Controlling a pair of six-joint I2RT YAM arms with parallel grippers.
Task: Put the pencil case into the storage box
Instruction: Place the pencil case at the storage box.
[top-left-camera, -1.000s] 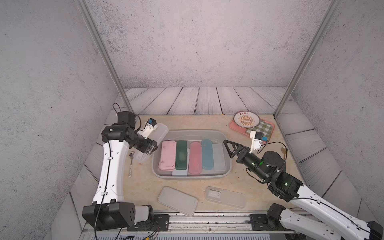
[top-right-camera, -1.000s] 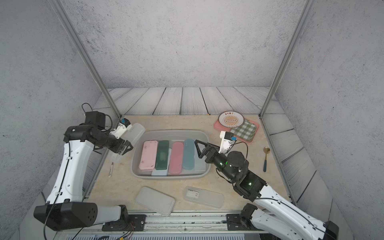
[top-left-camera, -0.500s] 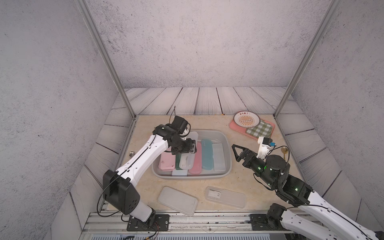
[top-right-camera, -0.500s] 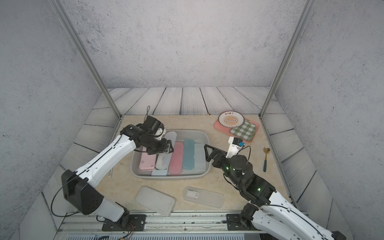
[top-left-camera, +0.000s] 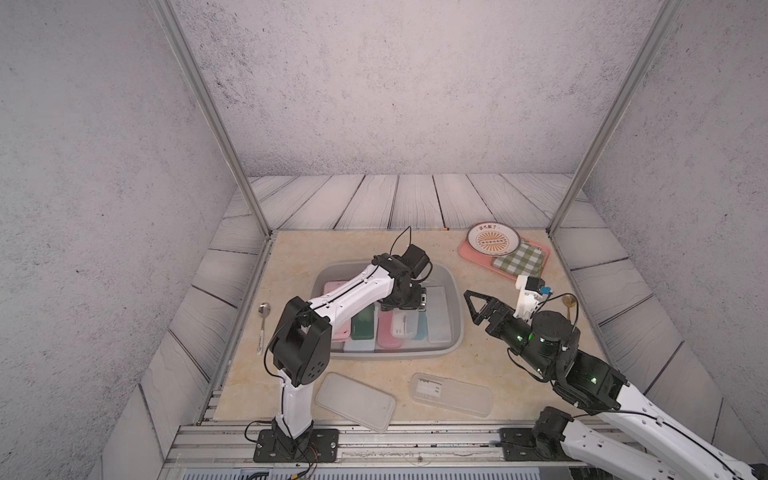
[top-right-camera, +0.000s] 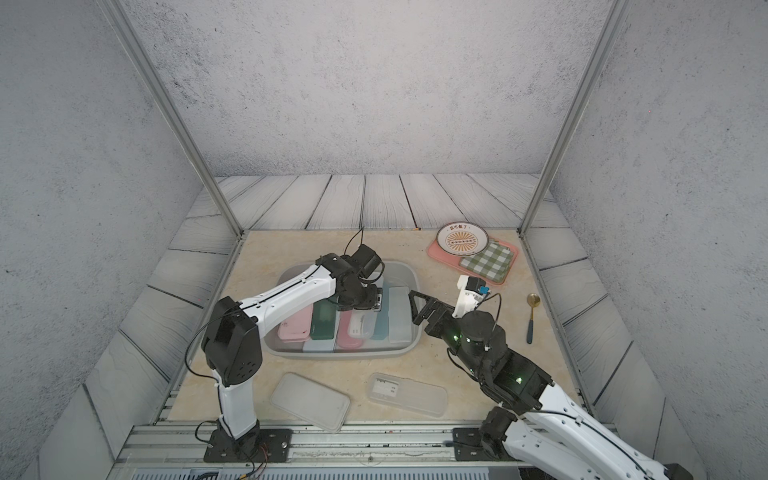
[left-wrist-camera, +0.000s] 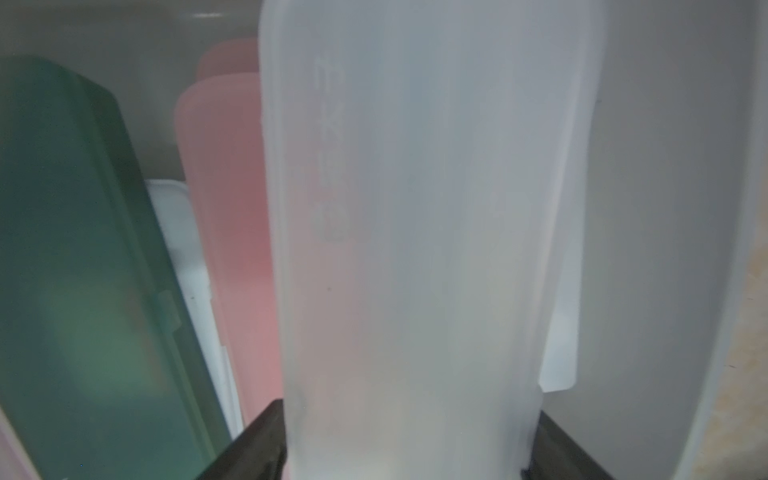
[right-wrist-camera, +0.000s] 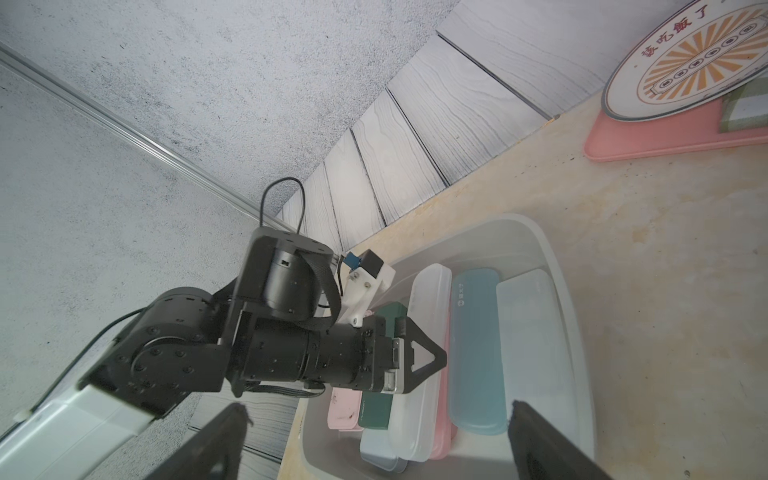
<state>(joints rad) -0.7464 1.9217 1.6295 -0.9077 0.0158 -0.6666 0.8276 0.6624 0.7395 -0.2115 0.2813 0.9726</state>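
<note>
Pencil case (top-left-camera: 404, 326), frosted white, is on its way down into the storage box (top-left-camera: 415, 353), still held lengthwise above the pink and blue cases. The left hand (left-wrist-camera: 407, 453) has it clamped between its two black fingers (left-wrist-camera: 253, 449). The dark green case (left-wrist-camera: 83, 249) and the pale blue case (right-wrist-camera: 476, 353) lie packed alongside in the grey tub.

The right hand (top-left-camera: 473, 307) hangs just beside the box's right rim with its jaws spread wide and nothing in them.

The beige, marble-looking counter (top-left-camera: 332, 249) carries two more frosted cases (top-left-camera: 355, 401) (top-left-camera: 451, 395) at the front edge, well apart from the box. A silver spoon (top-left-camera: 262, 328) lies at the left side and a gold spoon (top-right-camera: 532, 316) at the right. The pink tray (top-left-camera: 464, 250) sits in the far right corner with a plate (top-left-camera: 493, 239) and a green checked cloth (top-left-camera: 519, 259) on it.

Pale wood planks (top-left-camera: 415, 199) ring the counter, rough grey walls (top-left-camera: 395, 83) close in the room, and two metal posts (top-left-camera: 216, 124) rise from the far corners.
</note>
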